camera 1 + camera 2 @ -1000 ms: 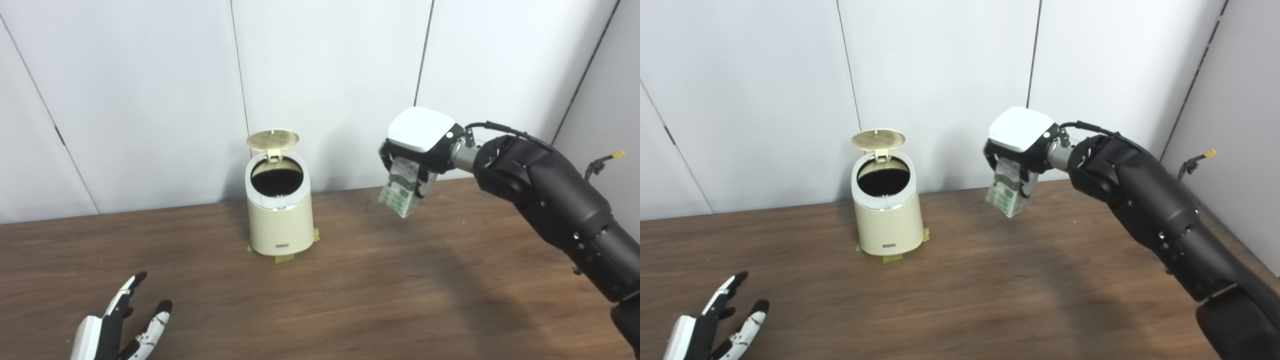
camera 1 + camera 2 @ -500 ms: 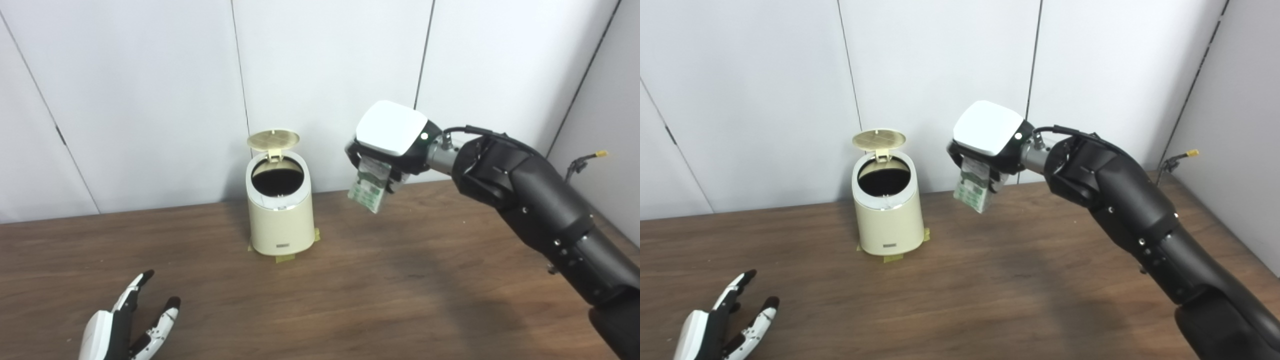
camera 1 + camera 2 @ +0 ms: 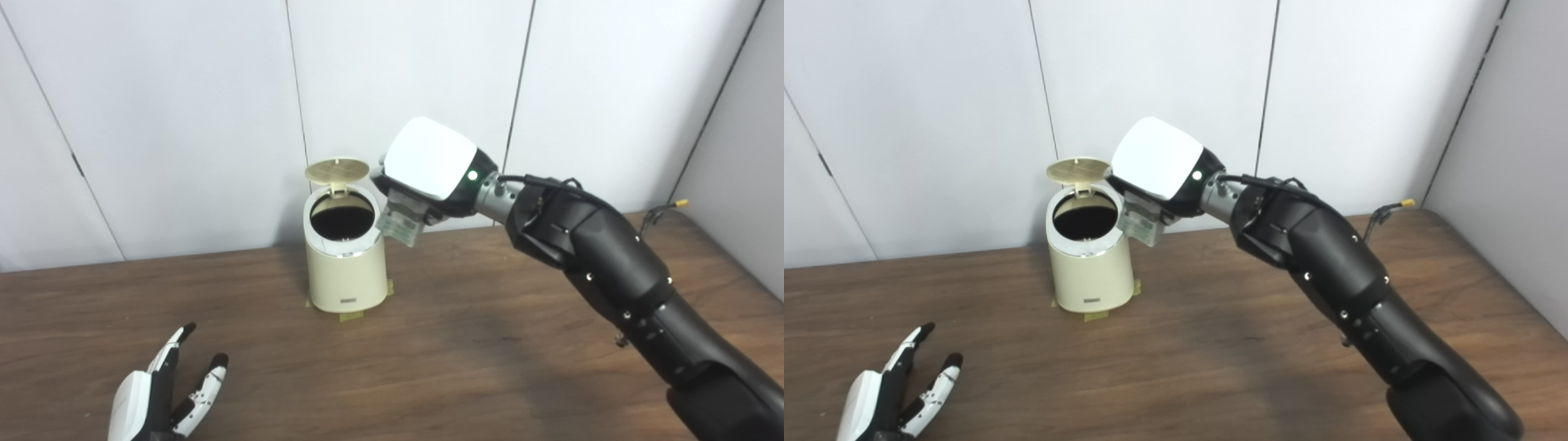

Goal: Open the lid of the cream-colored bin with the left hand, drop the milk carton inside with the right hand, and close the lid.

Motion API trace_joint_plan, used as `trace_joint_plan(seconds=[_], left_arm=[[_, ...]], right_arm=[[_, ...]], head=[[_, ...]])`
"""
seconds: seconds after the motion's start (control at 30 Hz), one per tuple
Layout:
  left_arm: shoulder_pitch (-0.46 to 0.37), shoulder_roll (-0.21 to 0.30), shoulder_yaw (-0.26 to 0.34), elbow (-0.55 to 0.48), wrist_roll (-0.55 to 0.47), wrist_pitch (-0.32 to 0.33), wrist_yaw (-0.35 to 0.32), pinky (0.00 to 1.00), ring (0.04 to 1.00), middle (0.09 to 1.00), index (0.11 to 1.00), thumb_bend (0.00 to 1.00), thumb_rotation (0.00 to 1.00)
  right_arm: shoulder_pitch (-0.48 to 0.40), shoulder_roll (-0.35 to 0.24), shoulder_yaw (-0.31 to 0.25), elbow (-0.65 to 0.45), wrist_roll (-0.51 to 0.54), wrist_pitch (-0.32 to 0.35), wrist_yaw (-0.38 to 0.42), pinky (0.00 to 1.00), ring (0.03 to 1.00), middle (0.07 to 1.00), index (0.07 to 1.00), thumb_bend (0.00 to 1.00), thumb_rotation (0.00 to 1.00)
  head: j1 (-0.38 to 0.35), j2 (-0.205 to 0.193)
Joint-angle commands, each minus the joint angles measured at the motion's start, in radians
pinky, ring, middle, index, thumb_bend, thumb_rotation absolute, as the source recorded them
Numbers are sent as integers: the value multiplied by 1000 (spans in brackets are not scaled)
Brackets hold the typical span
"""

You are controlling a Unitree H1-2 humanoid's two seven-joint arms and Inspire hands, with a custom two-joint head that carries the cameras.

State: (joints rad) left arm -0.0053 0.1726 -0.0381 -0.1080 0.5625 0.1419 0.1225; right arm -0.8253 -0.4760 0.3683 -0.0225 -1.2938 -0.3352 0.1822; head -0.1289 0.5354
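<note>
The cream-colored bin point(image 3: 346, 263) is a smooth, rounded cylinder that widens slightly toward its base, with a shiny metal band around the rim and a small dark label low on its front. It stands upright on the wood-grain table point(image 3: 429, 367), at about 12 o'clock from the middle of the table, close to the pale panelled wall point(image 3: 184, 92). Strips of yellowish tape point(image 3: 350, 316) show under its base. Its round lid point(image 3: 337, 169), a flat disc with a faint grid pattern, is tipped up on a rear hinge, leaving the dark mouth open.

The right hand point(image 3: 429, 168), with a glossy white back and black body on a matte black arm, hovers at 3 o'clock from the bin's mouth, just beside the rim. Its fingers are curled around the milk carton point(image 3: 401, 223), a small boxy carton with green and white print that hangs tilted beneath the palm. The carton's lower corner is next to the bin's upper right edge; contact cannot be told.

The left hand point(image 3: 162, 395) lies low over the table at 7 o'clock, well apart from the bin, its white and black fingers point(image 3: 177, 343) spread and holding nothing.
</note>
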Motion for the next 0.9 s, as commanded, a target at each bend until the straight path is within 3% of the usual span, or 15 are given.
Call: trace_joint_plan(seconds=[0.0, 0.17, 0.23, 0.37, 0.57, 0.87], left_arm=[[-14, -1, -5, 14, 17, -14, 28, 885, 922, 919, 908, 474, 692], [-13, -5, -9, 17, 25, -12, 33, 872, 912, 913, 906, 491, 695], [-11, -4, -13, 21, 24, -21, 38, 865, 909, 912, 907, 498, 698], [-7, -4, -22, 22, 21, -24, 44, 854, 904, 909, 904, 511, 702], [-6, -9, -29, 27, 21, -20, 52, 873, 911, 912, 908, 508, 689], [-8, -12, -39, 34, 31, -16, 61, 876, 914, 915, 905, 506, 697]], right_arm=[[-76, -8, -38, -18, -18, 57, -48, 309, 408, 474, 505, 520, 0], [-76, 11, -43, -17, -32, 75, -71, 288, 387, 448, 522, 517, 0], [-79, 8, -33, -6, -48, 65, -111, 297, 384, 460, 523, 516, 0], [-83, 20, -14, 63, -67, 56, -270, 296, 382, 448, 522, 516, 0], [-84, 32, 7, 116, -67, 61, -322, 331, 406, 491, 502, 519, 0], [-94, 39, 35, 196, -44, 38, -456, 296, 396, 460, 513, 518, 0]], head=[[0, 1], [16, -6], [16, -6], [24, -8], [37, -23], [48, -29]])
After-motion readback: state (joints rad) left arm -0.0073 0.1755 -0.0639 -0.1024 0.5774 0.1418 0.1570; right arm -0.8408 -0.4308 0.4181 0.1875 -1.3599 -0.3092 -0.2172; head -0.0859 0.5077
